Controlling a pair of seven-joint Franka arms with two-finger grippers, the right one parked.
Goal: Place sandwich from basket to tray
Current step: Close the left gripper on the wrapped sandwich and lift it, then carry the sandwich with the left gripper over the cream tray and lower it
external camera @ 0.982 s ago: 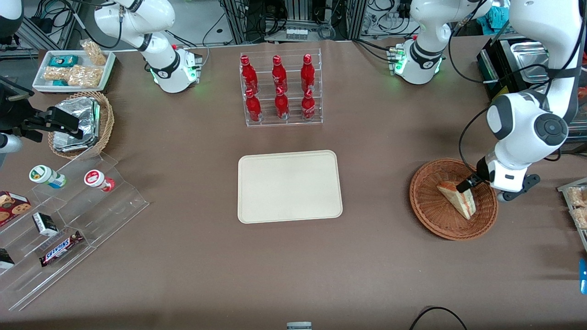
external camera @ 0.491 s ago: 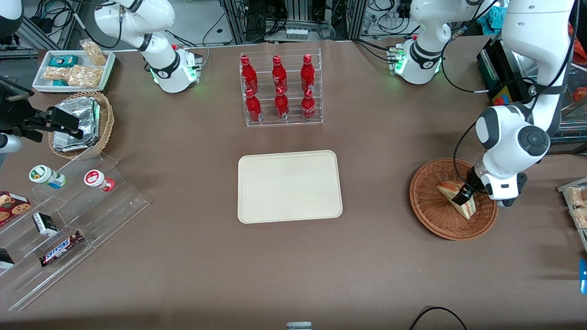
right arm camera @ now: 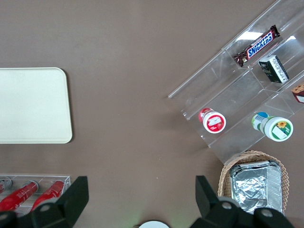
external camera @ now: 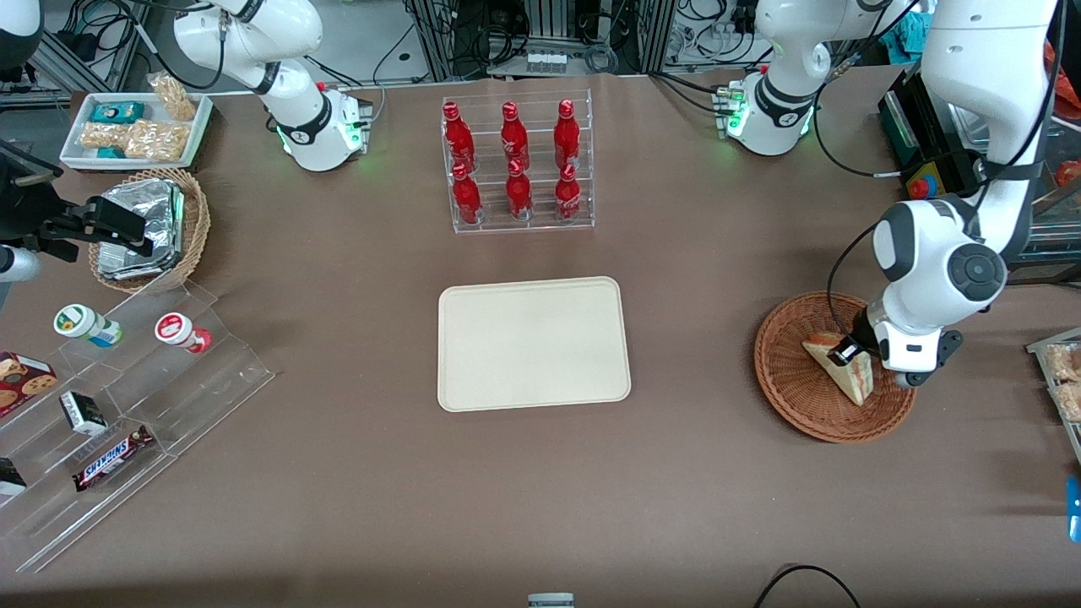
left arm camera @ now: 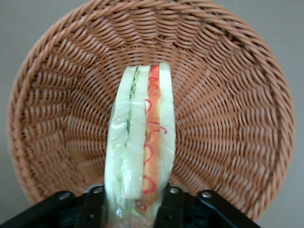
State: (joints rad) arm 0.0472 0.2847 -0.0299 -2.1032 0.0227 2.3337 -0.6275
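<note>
The sandwich (external camera: 849, 380), a clear-wrapped wedge with red and pale layers, stands on edge in the reddish-brown wicker basket (external camera: 794, 397) toward the working arm's end of the table. My gripper (external camera: 844, 350) is down inside the basket, shut on the sandwich. In the left wrist view the sandwich (left arm camera: 142, 142) runs out from between the gripper's (left arm camera: 135, 199) black fingers (left arm camera: 171, 197), which press on both of its bread faces, with the basket (left arm camera: 228, 95) weave all round. The cream tray (external camera: 532, 342) lies flat at the table's middle, bare, also seen in the right wrist view (right arm camera: 33, 104).
A clear rack of red bottles (external camera: 517, 165) stands farther from the camera than the tray. Toward the parked arm's end are a tiered acrylic stand (external camera: 127, 380) with snacks, a tan basket of foil packets (external camera: 152, 228) and a white snack tray (external camera: 135, 127). Another snack tray (external camera: 1060, 371) sits beside the basket.
The left arm's gripper has come down around the sandwich. The sandwich stays in the same spot in the basket.
</note>
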